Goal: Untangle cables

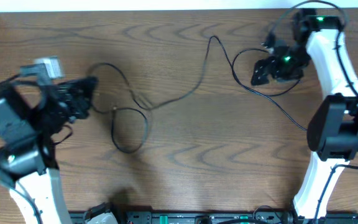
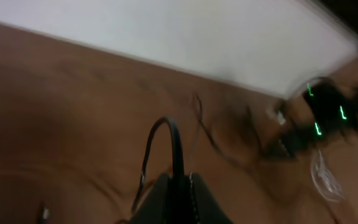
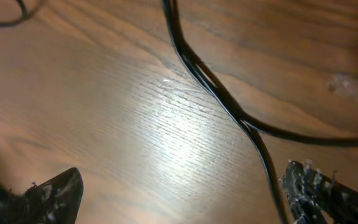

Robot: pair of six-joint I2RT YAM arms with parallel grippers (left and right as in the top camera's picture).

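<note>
Step in hand: judged to be the spreading-out stage, with one arm anchoring a strand at the left and the other free near the strands at the right; the untangling looked unfinished.
Next move: it seemed to call for the right pincer to come down over the paired strands beneath it, close on one only, and draw it away from its neighbour, while the left side kept hold of its strand.
Tabletop [image 1: 229, 168]: brown wood grain, carrying everything; the arms stood at its left and right edges.
Cables [image 1: 179, 98]: thin black cords lay across the middle of the tabletop, from the left pincer through a loose loop and a crossing just beside it, up to a bend near the far edge, then over to the right pincer and on toward the right arm's base.
Left pincer [image 1: 91, 93]: closed tight on a black cord [image 2: 174, 140], which arched up out of the shut jaws in the left wrist view.
Right pincer [image 1: 260, 73]: wide open and holding nothing; in the right wrist view the cables [image 3: 219, 94] ran as two strands side by side between the fingertips [image 3: 55, 193], nearer the right-hand one, then parted. Whether it touched them could not be told.
</note>
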